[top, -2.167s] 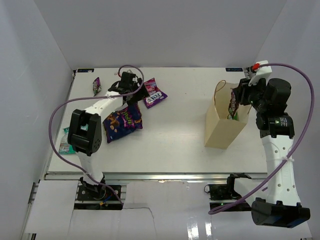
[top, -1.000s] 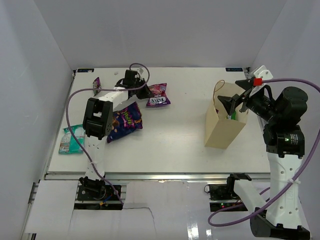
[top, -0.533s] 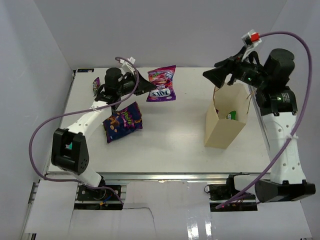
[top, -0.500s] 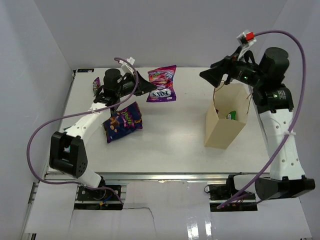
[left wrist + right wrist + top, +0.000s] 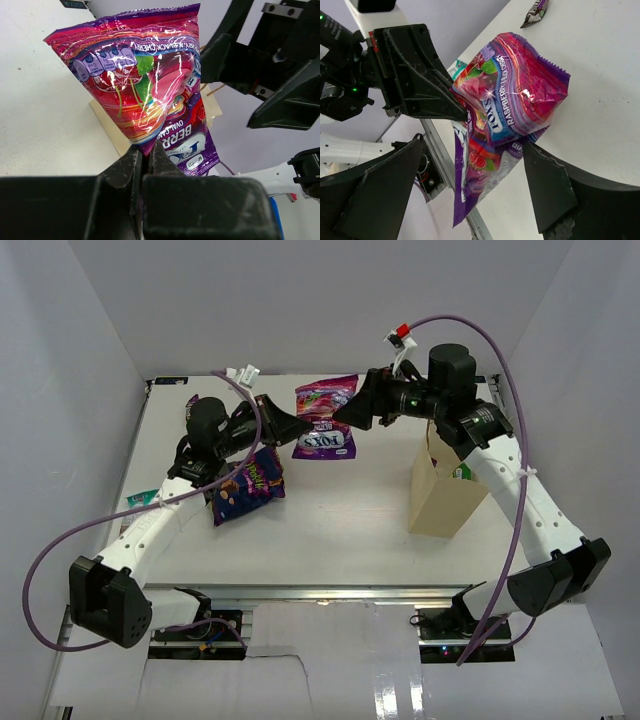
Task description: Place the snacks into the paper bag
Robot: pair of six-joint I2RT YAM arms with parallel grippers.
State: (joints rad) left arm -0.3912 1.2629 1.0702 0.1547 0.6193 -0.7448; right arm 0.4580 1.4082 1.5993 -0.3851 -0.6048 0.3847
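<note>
My left gripper (image 5: pixel 288 426) is shut on one edge of the pink-red bag (image 5: pixel 323 421), holding it in the air above the table's far middle. In the left wrist view the jaws (image 5: pixel 147 156) pinch the bag's (image 5: pixel 145 85) lower edge. My right gripper (image 5: pixel 352 410) reaches in from the right, open, its fingers (image 5: pixel 547 187) on either side of the hanging bag (image 5: pixel 512 107); the gripper's midpoint (image 5: pixel 470 192) lies about level with the bag's middle. The paper bag (image 5: pixel 443 488) stands upright at the right with a green-white bag (image 5: pixel 462 472) inside.
A big purple bag (image 5: pixel 246 484) lies under the left arm. A small dark purple bar (image 5: pixel 193 401) sits at the far left corner and a pale teal packet (image 5: pixel 141 499) near the left edge. White walls close in the table on three sides.
The left gripper has lifted the pink-red bag off the table. The right gripper left the paper bag's mouth and swung left up to the held bag.
</note>
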